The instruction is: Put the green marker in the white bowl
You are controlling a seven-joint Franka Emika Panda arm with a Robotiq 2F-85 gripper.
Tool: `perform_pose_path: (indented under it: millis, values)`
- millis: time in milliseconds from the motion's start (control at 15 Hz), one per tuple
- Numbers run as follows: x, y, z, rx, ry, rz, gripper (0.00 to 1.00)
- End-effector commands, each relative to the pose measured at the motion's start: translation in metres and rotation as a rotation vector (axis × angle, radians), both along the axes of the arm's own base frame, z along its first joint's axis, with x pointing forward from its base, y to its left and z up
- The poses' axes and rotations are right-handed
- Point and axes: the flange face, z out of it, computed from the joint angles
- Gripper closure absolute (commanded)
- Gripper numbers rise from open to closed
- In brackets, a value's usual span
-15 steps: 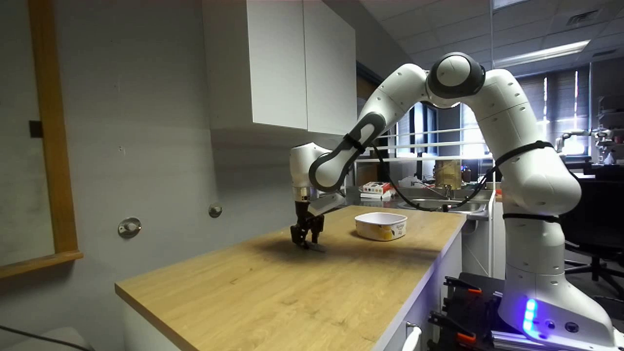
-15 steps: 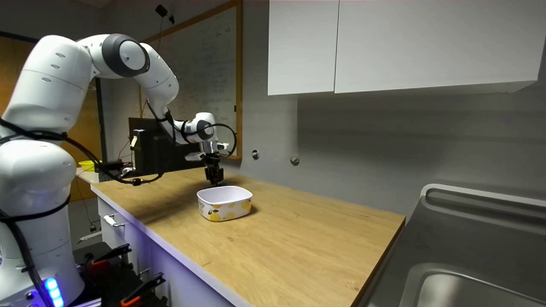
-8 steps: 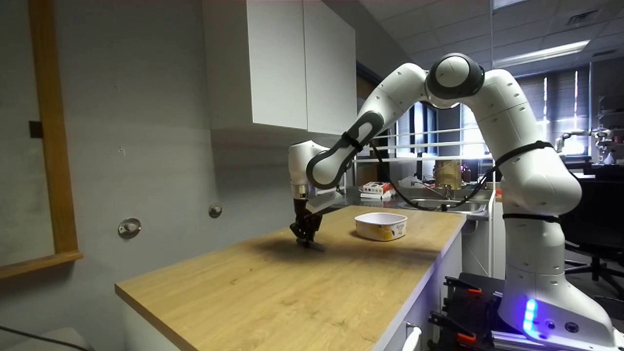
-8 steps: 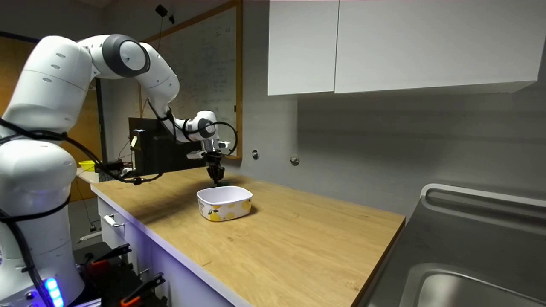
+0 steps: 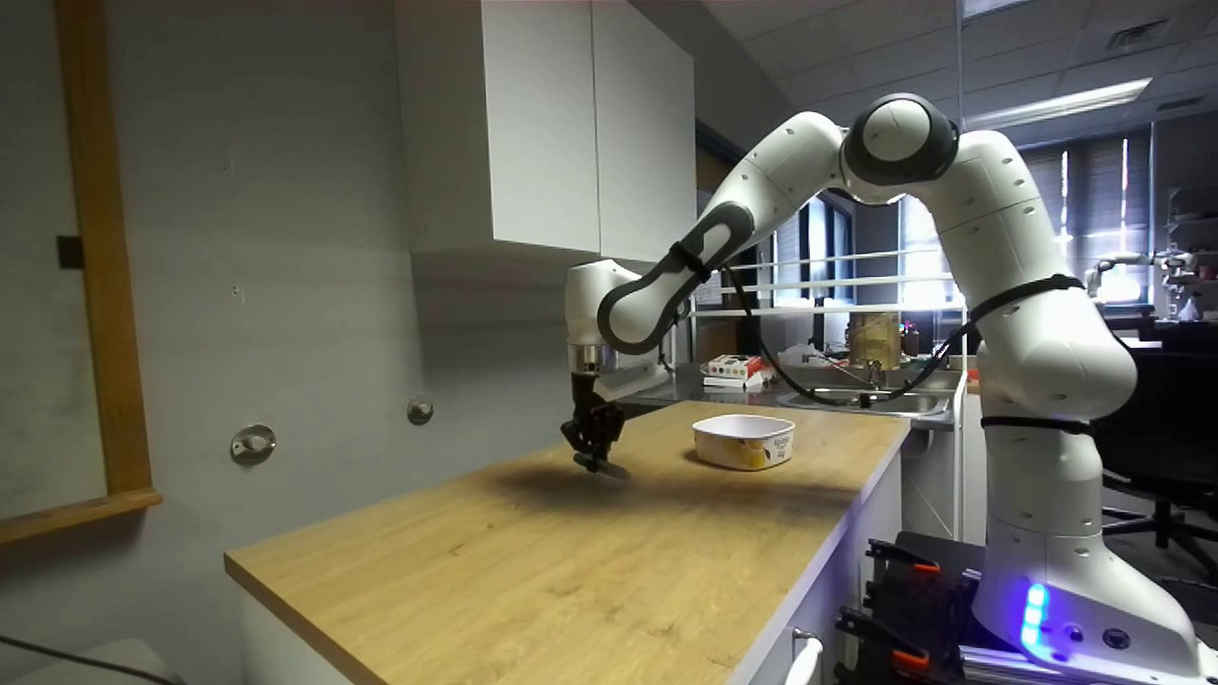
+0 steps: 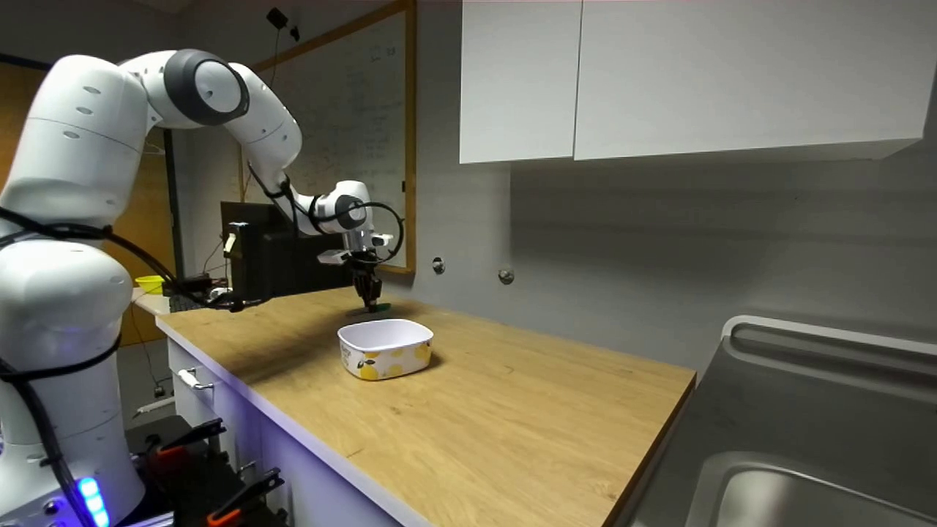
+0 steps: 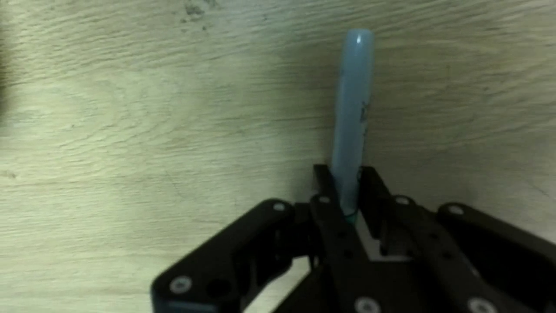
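Fingers grip the green-capped marker, so pickup looks done; release into the yellow-patterned white bowl, at their three o'clock in an exterior view, remains.

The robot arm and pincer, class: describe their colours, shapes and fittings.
The arm is white and rounded, with dark grey joint rings, a black cable strapped along it and blue lights on its base. The pincer is black, with round-ended bars and pale screw heads.
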Motion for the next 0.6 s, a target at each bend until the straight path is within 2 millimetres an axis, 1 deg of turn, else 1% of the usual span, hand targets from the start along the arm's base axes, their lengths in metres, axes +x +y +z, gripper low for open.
perform_pose_path:
  millis: [0,67,267,400,533]
  values:
    - [-0.022,-0.009,0.041,0.048,-0.059,-0.019,0.93]
    - [-0.027,-0.013,0.053,0.060,-0.081,-0.028,0.92]
    - [-0.043,-0.028,0.078,0.087,-0.129,-0.054,0.92]
    - [-0.055,-0.040,0.089,0.101,-0.154,-0.073,0.93]
    - [-0.067,-0.053,0.094,0.109,-0.171,-0.093,0.92]
